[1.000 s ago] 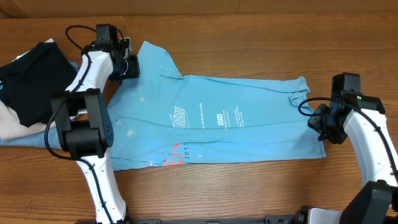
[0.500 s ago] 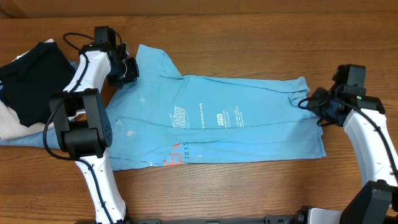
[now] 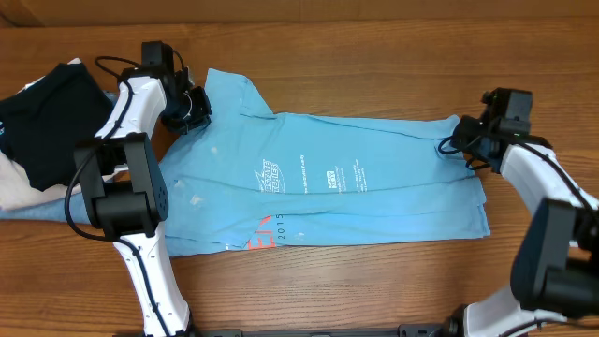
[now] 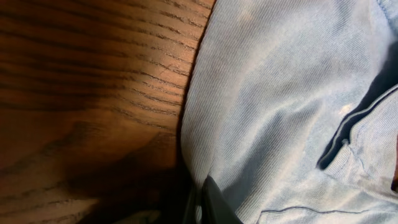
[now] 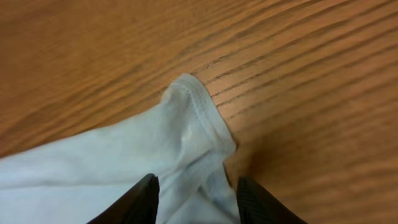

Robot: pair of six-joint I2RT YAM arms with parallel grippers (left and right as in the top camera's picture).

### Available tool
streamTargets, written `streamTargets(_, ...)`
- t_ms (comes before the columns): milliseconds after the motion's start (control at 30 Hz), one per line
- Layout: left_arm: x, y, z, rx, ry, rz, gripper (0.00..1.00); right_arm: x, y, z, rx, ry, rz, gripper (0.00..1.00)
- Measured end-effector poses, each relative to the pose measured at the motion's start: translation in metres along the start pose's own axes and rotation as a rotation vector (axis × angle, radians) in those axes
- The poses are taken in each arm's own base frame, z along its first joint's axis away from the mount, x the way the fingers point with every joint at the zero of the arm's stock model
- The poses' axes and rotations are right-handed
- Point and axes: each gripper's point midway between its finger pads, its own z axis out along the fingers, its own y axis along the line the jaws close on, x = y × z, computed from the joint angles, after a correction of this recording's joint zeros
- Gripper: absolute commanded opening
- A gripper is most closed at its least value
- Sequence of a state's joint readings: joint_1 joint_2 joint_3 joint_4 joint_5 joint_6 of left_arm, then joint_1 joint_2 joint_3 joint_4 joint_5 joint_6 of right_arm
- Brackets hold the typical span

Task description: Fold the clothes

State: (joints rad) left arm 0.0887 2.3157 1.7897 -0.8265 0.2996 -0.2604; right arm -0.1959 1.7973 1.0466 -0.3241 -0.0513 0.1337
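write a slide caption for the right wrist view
Open right gripper straddling a corner of the T-shirt on the table.

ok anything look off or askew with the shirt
The T-shirt lies flat, but its layers are misaligned along the near edge, where pink lettering peeks out, and the corner by the right gripper is puckered.

- Your left arm (image 3: pixel 136 98), 9 o'clock side of the overhead view: white shell links, black joint housings, one bulky black block at the elbow.
- Thin black cable (image 3: pixel 108 60) arcing off its wrist toward 10 o'clock.
- Your left end effector (image 3: pixel 190 108): black, with a boxy black camera mount behind it.
- Your right arm (image 3: pixel 538 173), 3 o'clock side: matching white links and black joints.
- Your right end effector (image 3: pixel 468 140): black. Its wrist view shows matte black fingers (image 5: pixel 134 202) with rounded tips at 6 o'clock.
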Motion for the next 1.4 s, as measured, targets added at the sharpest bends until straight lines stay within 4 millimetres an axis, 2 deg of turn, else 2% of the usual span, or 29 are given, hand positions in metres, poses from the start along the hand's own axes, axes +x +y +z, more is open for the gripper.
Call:
streamTargets(167,0.0,0.0,0.0,0.001,0.001,0.0,0.08,0.003,-0.005,0.017,0.02,0.002,-0.035,0.44)
streamTargets(333,0.0,0.0,0.0,0.001,0.001,0.0,0.09,-0.004,-0.007,0.017,0.036,-0.025,-0.09,0.44)
streamTargets(467,0.0,0.0,0.0,0.001,0.001,0.0,0.09,-0.003,-0.008,0.018,0.042,-0.022,-0.164,0.4)
streamTargets(900,0.0,-0.001,0.0,0.004,0.001,0.0,0.09,-0.007,-0.009,0.02,0.05,-0.032,-0.349,0.4)
streamTargets(1400,0.0,-0.001,0.0,0.004,0.001,0.0,0.1,0.008,-0.008,0.023,0.025,0.025,-0.425,0.4)
